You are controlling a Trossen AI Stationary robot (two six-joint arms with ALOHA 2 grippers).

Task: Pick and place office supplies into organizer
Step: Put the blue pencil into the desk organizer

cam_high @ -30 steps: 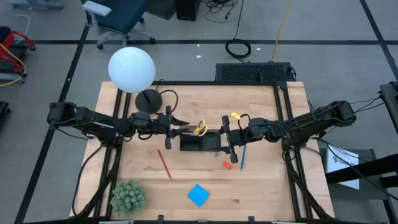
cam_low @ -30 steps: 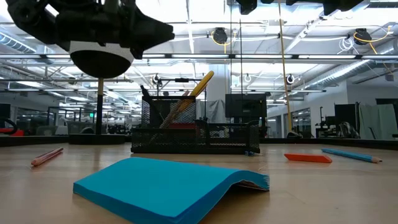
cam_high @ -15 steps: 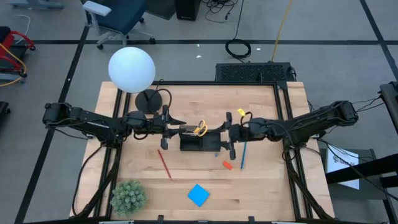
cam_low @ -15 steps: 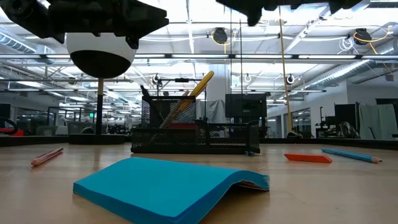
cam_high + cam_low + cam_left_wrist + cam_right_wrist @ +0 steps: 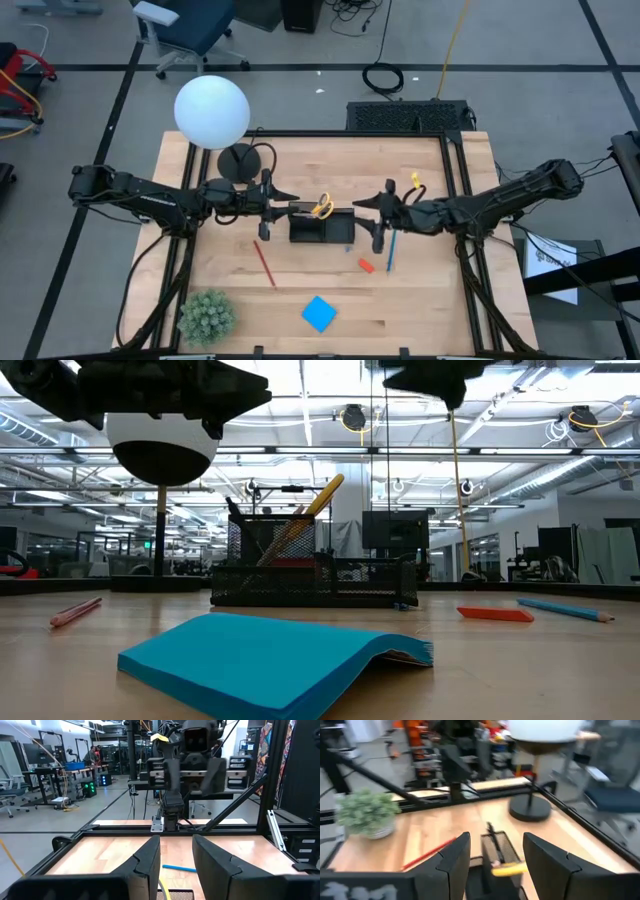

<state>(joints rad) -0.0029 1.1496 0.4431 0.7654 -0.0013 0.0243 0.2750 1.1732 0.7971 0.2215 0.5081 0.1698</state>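
1. near the middle of the bench stands the black mesh organizer [image 5: 321, 227], with the yellow-handled scissors [image 5: 322, 207] upright in its tall compartment.
2. on the bare wood toward the front edge lie the blue note pad [image 5: 319, 313], the red pencil [image 5: 264, 263] off to the left side, the small orange-red eraser [image 5: 366, 265] and the blue pen [image 5: 389, 248] on the right side of the organizer.
3. just beside the organizer's left end hangs the left gripper [image 5: 272, 207], above the wood, its fingers [image 5: 150, 862] apart with nothing between them.
4. off the organizer's right end hangs the right gripper [image 5: 377, 213], also raised, its fingers [image 5: 454, 860] apart and empty, over the blue pen's far end.
5. at the back left corner stands the white globe lamp [image 5: 211, 112] on its round black base [image 5: 239, 160].
6. at the front left corner sits the green spiky plant [image 5: 206, 316].
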